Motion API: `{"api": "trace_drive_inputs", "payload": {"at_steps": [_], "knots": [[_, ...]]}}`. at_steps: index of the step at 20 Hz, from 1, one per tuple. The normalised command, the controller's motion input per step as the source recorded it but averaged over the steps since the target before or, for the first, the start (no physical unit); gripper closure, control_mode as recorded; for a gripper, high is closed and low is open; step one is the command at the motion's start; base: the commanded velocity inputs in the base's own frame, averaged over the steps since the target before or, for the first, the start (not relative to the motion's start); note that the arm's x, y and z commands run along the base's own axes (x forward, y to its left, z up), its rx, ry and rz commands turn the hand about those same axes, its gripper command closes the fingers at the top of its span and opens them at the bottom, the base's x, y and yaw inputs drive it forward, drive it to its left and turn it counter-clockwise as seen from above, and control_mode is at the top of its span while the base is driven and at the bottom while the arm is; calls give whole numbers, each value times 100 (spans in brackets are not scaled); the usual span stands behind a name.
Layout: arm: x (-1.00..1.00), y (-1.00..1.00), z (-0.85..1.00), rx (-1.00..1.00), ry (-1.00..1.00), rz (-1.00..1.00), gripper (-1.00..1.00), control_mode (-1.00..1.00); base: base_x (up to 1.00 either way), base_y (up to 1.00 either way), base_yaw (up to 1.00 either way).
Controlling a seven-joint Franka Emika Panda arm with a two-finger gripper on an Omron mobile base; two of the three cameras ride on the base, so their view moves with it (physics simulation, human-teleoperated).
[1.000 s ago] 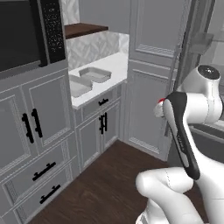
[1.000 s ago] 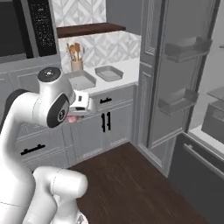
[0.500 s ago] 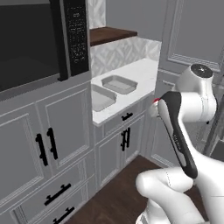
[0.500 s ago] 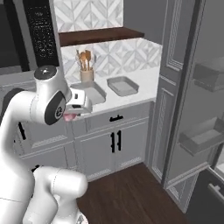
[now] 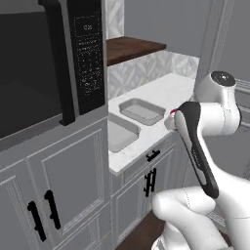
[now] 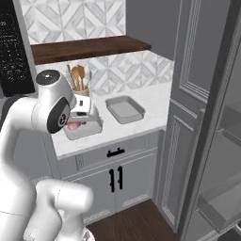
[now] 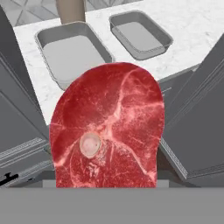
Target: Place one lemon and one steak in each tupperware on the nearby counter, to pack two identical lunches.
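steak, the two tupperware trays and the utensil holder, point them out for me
steak (image 7: 107, 127), hand view, middle of the red meat.
nearer tupperware (image 7: 72, 54), hand view, bare floor.
farther tupperware (image 7: 139, 36), hand view, bare floor.
utensil holder (image 6: 81, 89), right base view, cup's upper front.

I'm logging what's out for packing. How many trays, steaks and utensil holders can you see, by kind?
Tupperware trays: 2 (near one, far one)
Steak: 1, carried at the hand
Utensil holder: 1
Total: 4

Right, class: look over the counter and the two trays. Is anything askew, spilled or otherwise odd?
Nothing stands out. Both tupperware sit flat and empty on the counter, nothing spilled. The steak is not loose: it is held in the gripper, short of the trays.
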Motion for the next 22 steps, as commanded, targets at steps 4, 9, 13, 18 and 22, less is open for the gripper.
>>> {"api": "trace_drive_inputs", "payload": {"at_steps": [4,9,13,18,22], "knots": [[0,0,0,0,0,0,100,100,78,-12,0],[0,0,0,0,0,0,100,100,86,-2,0],[0,0,0,0,0,0,100,100,79,-4,0],[0,0,0,0,0,0,100,100,94,-10,0],[25,0,-7,0,2,1,100,-100,75,0,2]]}}
